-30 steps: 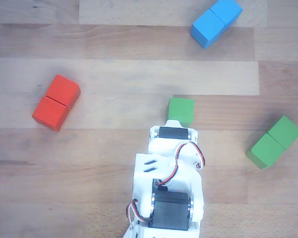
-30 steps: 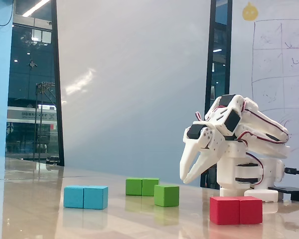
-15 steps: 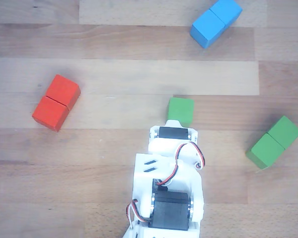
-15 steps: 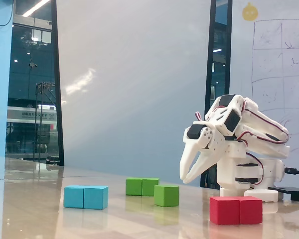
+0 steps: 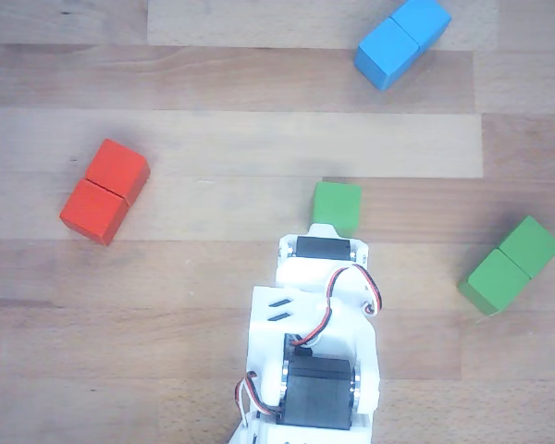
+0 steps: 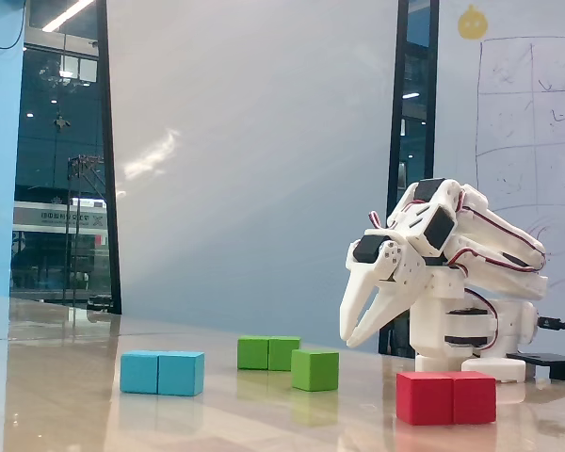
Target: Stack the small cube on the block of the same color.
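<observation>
What moved: almost nothing since a moment ago; my arm and every block sit in the same spots.

Other view, from above: the small cube point(image 5: 337, 205) lies on the wooden table point(image 5: 194, 139), just in front of my white wrist. The green block point(image 5: 511, 265) is well off to the right. A red block point(image 5: 104, 191) is to the left and a blue block point(image 5: 402, 41) is up top.

Hidden from above: my own body covers my fingers, so this view does not show them, and the cube's near edge is tucked under my wrist.

Fixed view, from the side: my gripper point(image 6: 347, 337) hangs above the table, behind and to the right of the small cube point(image 6: 314, 369). My two fingers make a narrow V with a small gap, holding nothing.

How the cube will feel: I think it is light, hard wood with flat, dull sides, not slippery.

Where to hold: on two flat sides facing away from each other, near the middle.

Hard to tell from the side: how far my fingers are from the cube in depth.
</observation>
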`<state>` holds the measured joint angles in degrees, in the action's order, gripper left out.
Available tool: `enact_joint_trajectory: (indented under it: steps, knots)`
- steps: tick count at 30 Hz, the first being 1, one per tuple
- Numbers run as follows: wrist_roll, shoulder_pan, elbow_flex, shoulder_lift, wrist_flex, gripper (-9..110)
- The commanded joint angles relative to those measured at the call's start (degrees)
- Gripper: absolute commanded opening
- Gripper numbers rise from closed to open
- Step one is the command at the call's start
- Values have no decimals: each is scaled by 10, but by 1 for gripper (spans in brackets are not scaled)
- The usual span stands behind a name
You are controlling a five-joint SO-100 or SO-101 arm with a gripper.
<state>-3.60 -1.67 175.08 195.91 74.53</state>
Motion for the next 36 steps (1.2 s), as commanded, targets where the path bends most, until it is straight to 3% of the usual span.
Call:
enact_joint_trajectory:
  steps: [1, 9, 24, 36]
  knots:
    - [4, -2, -5, 17, 4, 0]
    - [4, -7, -76, -54, -6, 0]
    - [4, -2, -437, -555, -32, 0]
    - [4, -6, -512, -758, -32, 0]
